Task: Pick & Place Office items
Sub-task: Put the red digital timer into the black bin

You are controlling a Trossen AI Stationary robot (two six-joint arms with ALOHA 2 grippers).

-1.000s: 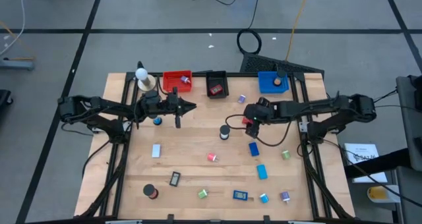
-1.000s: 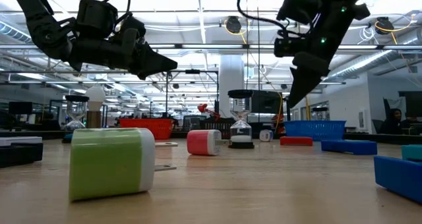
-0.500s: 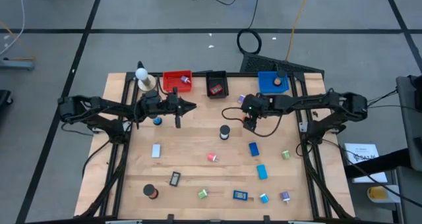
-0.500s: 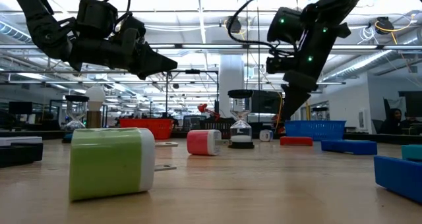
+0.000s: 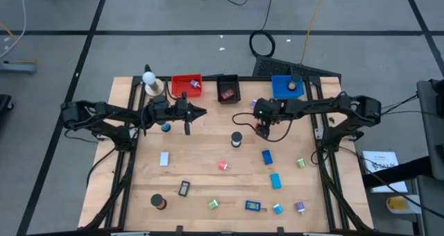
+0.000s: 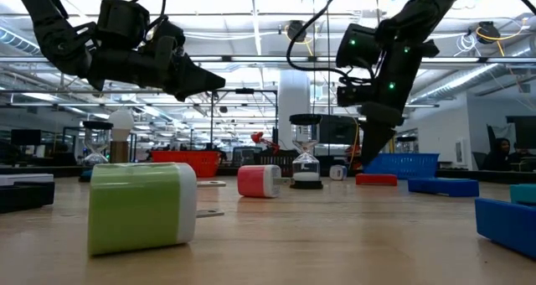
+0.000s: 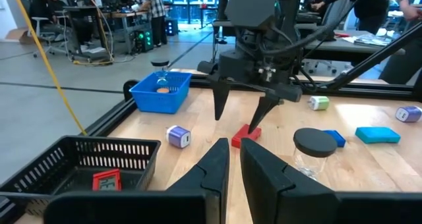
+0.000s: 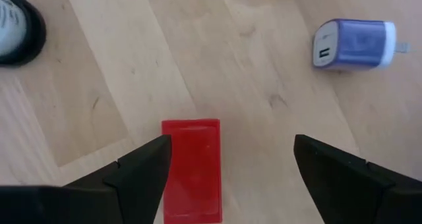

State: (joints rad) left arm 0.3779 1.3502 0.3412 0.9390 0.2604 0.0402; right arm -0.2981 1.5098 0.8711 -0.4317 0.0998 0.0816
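On the table's left side the left gripper (image 5: 201, 112) hangs above the wood just in front of the red bin (image 5: 186, 85), its fingers drawn nearly together with nothing between them, waiting. Moving right, past the black bin (image 5: 227, 88) and the black-capped hourglass that stands near the table's middle, the right gripper (image 5: 262, 131) points straight down over a small red block (image 8: 192, 169), one of the office items. Its jaws are spread wide and hold nothing; in the right wrist view the block lies flat on the bare wood between the two dark fingers (image 8: 142, 166), sitting close to one finger and well apart from the other, so the grip is off-centre. The block looks like a rigid, smooth-faced slab, probably light plastic, unlikely to deform or break but liable to skid or twist on the wood if one pad reaches it first. I judge the best hold is across its two long sides near the middle, with the gripper shifted to centre it before closing. A purple USB charger (image 8: 354, 44) lies near on the wood, clear of the jaws, and farther right the blue bin (image 5: 286, 86) stands at the back edge. Other pieces, a pink USB charger and blue blocks (image 5: 267, 157) among them, are scattered over the near half of the table.
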